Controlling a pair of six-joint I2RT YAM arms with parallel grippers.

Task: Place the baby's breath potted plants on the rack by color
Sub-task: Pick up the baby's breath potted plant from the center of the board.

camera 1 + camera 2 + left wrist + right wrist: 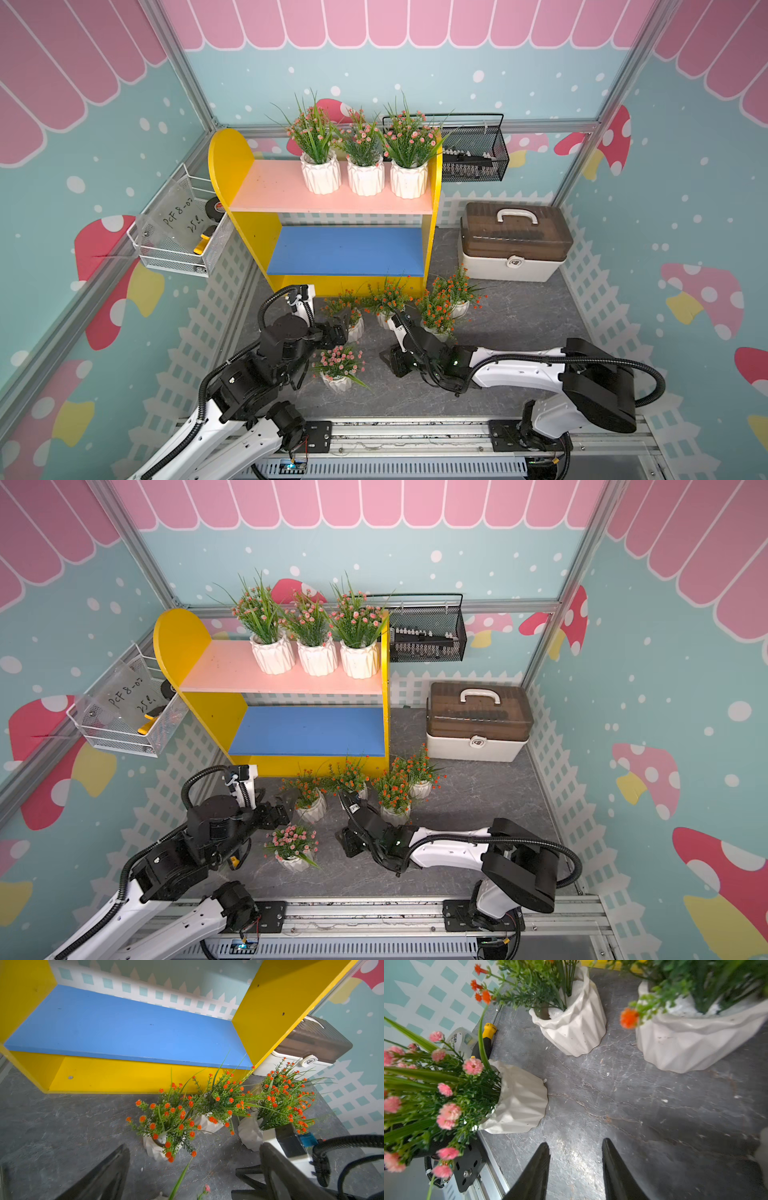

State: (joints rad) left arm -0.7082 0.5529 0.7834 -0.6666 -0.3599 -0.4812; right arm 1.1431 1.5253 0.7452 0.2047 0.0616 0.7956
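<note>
Counted 3 pink plants (365, 176) upright in white faceted pots on pink upper board (270, 191) of rack (230, 166), packed pot-to-pot toward right side panel; left part of that board bare. Found blue lower board (345, 249) bare end to end. Spotted 4th pink plant (338, 368) upright on table (519, 324) near its front edge, well apart from rack. Counted 4 orange plants (386, 297) clustered on table just before rack's front bottom edge, green sprigs overlapping, orange-red blossoms small & round, rightmost pot near storage box (513, 245). Noted open table right of cluster & betw. cluster and front edge. Saw left hand (194, 1147) spread wide, pinching nothing, high over table, clear of leftmost orange pot. Saw right hand (575, 1142) partly closed, only bare table betw. fingers (536, 1169), low over table betw. 4th pink plant and orange cluster.
</note>
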